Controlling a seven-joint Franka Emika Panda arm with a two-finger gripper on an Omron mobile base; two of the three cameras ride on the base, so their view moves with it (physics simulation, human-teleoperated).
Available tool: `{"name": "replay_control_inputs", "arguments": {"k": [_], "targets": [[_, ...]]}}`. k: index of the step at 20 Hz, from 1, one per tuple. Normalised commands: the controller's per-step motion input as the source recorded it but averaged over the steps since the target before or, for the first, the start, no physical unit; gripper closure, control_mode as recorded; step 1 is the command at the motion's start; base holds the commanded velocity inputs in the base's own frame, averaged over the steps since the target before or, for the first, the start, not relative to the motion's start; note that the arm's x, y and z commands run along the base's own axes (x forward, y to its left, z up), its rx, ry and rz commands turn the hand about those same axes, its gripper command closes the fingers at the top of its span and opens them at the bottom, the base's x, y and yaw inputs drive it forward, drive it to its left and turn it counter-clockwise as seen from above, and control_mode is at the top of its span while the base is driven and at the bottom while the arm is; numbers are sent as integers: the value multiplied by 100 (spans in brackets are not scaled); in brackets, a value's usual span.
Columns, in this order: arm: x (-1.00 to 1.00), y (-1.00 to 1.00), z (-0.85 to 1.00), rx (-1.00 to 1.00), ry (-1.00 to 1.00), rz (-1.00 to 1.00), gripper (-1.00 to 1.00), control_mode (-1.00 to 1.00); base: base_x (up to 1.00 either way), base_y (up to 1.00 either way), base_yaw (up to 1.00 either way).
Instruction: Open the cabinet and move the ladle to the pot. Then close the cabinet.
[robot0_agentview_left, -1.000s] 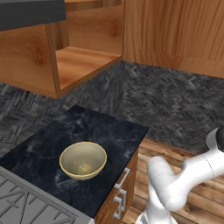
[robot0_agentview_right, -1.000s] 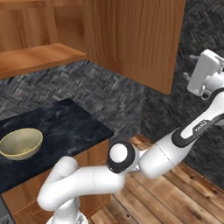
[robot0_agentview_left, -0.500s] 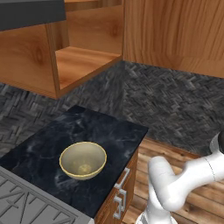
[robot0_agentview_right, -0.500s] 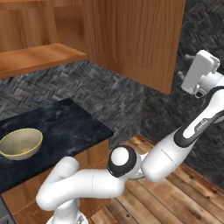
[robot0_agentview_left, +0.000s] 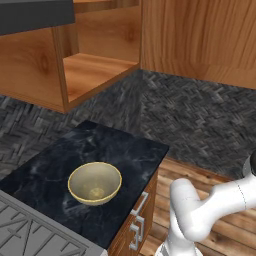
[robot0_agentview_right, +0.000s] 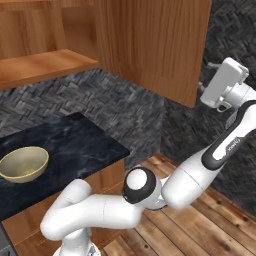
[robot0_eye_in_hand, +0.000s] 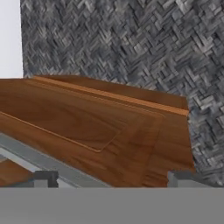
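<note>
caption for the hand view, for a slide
Open tool facing the cabinet door's raised panel and silver bar handle.

— What is seen on the counter (robot0_agentview_left: 60, 170)?

— A yellowish-beige bowl (robot0_agentview_left: 94, 183) is set upright on the dark marbled top, near the middle, with nothing inside that can be made out. A grey ribbed surface (robot0_agentview_left: 30, 235) is met at the lower left corner.

— And above?

— An open wooden compartment (robot0_agentview_left: 95, 70) is hung on the herringbone-tiled wall (robot0_agentview_left: 200, 120), its shelf bare. To its right, the cabinet (robot0_agentview_left: 200, 40) is shown as a broad warm-brown panel. A dark grey hood (robot0_agentview_left: 35, 15) is placed at the top left.

— Below the counter?

— Silver handles (robot0_agentview_left: 137, 220) are fixed to a low cabinet front, beside the wooden floor (robot0_agentview_left: 225, 185). The white arm (robot0_agentview_left: 210, 212) is bent at the lower right.
</note>
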Motion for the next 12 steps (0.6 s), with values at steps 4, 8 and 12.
{"name": "replay_control_inputs", "arguments": {"k": [4, 8, 12], "targets": [[-24, 0, 14, 0, -1, 18, -100, -100, 0, 0, 0], [-29, 14, 12, -3, -2, 17, -100, -100, 0, 0, 0], [-35, 38, 8, -7, -1, 15, -100, -100, 0, 0, 0]]}}
